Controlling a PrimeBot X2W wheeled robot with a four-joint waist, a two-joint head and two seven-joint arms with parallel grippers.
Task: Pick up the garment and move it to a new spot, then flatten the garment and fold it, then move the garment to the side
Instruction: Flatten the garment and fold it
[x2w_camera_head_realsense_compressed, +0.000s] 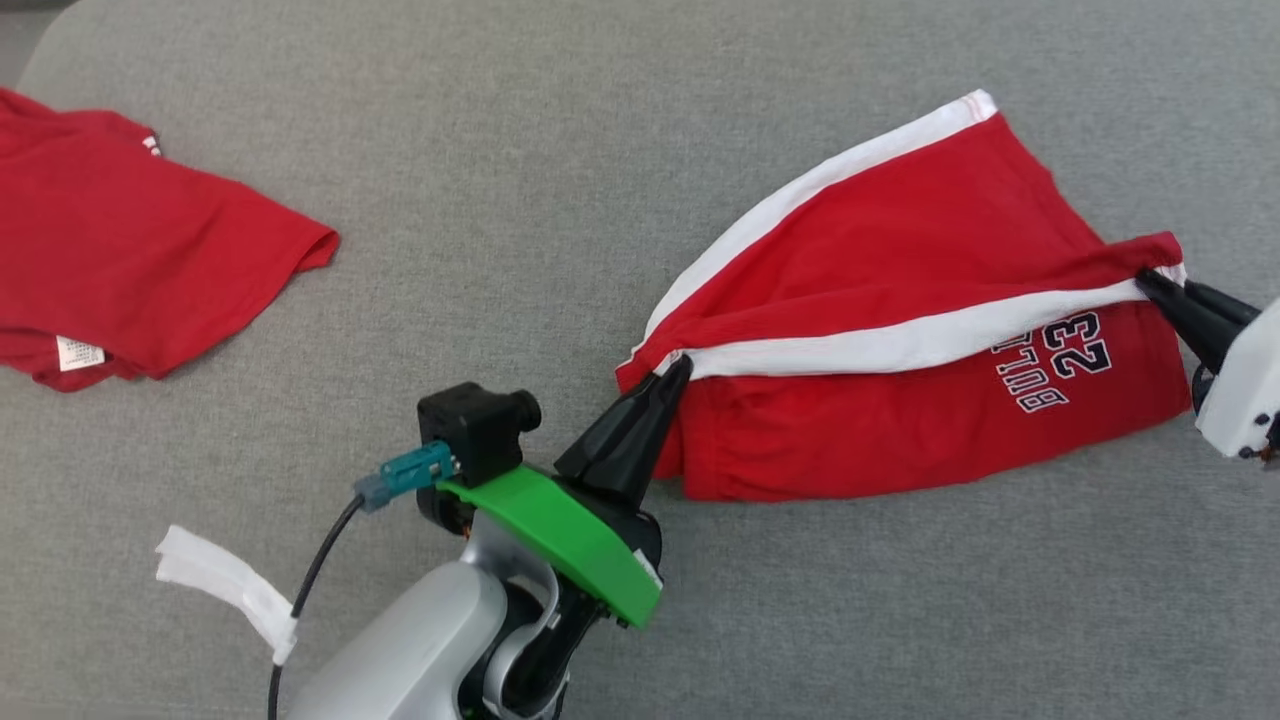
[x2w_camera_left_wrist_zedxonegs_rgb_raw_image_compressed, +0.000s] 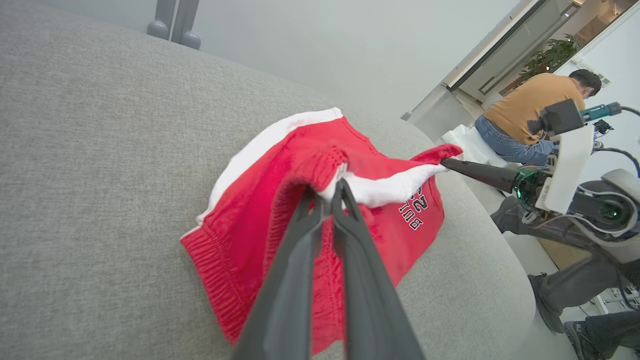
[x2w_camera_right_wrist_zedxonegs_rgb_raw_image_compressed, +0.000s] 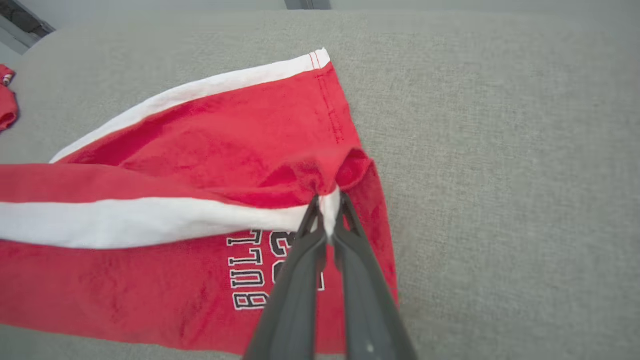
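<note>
On the red shorts (x2w_camera_head_realsense_compressed: 900, 440): "23" and, seemingly, "BULLS", partly hidden.

- Office or robot lab, not a home.
- Worktop (x2w_camera_head_realsense_compressed: 560, 150): big, round-cornered, wrapped in plain grey fabric.
- Plain pale wall (x2w_camera_left_wrist_zedxonegs_rgb_raw_image_compressed: 325, 45) behind it, with a grey post (x2w_camera_left_wrist_zedxonegs_rgb_raw_image_compressed: 172, 20) in front of the wall.
- Person (x2w_camera_left_wrist_zedxonegs_rgb_raw_image_compressed: 530, 107) in a mustard top and jeans sits back-turned, further off.
- Potted plant (x2w_camera_left_wrist_zedxonegs_rgb_raw_image_compressed: 550, 52) beyond a long pale frame (x2w_camera_left_wrist_zedxonegs_rgb_raw_image_compressed: 480, 62), maybe a glazed partition.
- Second person's legs (x2w_camera_left_wrist_zedxonegs_rgb_raw_image_compressed: 580, 285) in dark trousers and shoes, beside the worktop edge.
- Robot arm (x2w_camera_left_wrist_zedxonegs_rgb_raw_image_compressed: 605, 200) with bare cables and a bolted-on camera.
</note>
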